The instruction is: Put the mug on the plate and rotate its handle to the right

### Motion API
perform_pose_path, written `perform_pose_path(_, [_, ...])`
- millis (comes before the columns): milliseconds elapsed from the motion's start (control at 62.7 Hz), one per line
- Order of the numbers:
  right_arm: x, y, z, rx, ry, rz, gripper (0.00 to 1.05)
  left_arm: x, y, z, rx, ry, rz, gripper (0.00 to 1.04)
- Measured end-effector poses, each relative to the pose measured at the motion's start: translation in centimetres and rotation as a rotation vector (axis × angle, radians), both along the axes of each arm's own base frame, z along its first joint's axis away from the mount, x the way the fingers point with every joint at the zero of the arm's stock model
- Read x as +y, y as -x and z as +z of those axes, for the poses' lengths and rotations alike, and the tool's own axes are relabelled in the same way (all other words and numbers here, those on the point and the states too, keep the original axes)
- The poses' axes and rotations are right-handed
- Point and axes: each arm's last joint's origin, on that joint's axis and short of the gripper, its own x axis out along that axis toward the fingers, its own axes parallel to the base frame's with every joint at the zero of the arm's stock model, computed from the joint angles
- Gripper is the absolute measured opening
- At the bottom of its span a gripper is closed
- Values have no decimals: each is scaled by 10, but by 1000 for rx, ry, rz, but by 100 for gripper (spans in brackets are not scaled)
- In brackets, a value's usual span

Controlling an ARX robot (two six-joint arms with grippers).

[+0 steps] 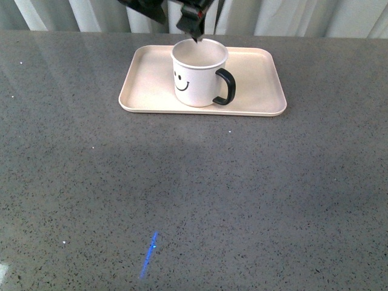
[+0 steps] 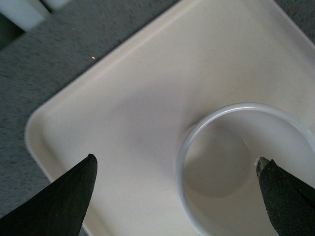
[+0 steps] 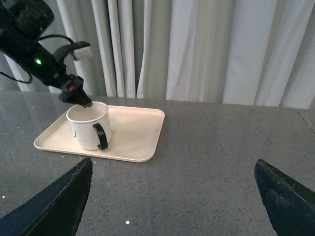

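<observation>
I am holding my left tool (image 2: 175, 160) with its fingers spread apart, just above the far rim of the mug (image 1: 195, 79). The mug is standing upright on the plate (image 1: 257, 79), its handle (image 1: 226, 86) pointing right. My right tool (image 3: 172, 162), also spread, is hovering over the counter (image 1: 182, 200), well apart.

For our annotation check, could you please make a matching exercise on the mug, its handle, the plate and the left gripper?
1 mug
2 handle
3 plate
4 left gripper

a open, above the mug's rim
b black, pointing right
c lying on the grey table
d standing upright on the plate

Pairs: 1-d; 2-b; 3-c; 4-a
</observation>
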Motion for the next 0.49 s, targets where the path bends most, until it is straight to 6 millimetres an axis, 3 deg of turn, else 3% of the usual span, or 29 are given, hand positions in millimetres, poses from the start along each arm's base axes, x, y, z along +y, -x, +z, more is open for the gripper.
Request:
perform_pose_path(175, [0, 0, 0, 0, 0, 0, 96, 28, 13, 40, -175, 71, 113, 94])
perform_pose_path(223, [0, 0, 0, 0, 0, 2, 96, 36, 19, 41, -428, 90, 395, 82])
perform_pose_path(271, [0, 0, 0, 0, 0, 0, 96, 47, 34, 36, -581, 148, 543, 73])
perform_pose_path(383, [0, 0, 0, 0, 0, -1, 96, 73, 76, 26, -749, 283, 645, 55])
perform_pose_path(494, [0, 0, 0, 0, 0, 0, 96, 97, 120, 19, -812, 348, 661, 35])
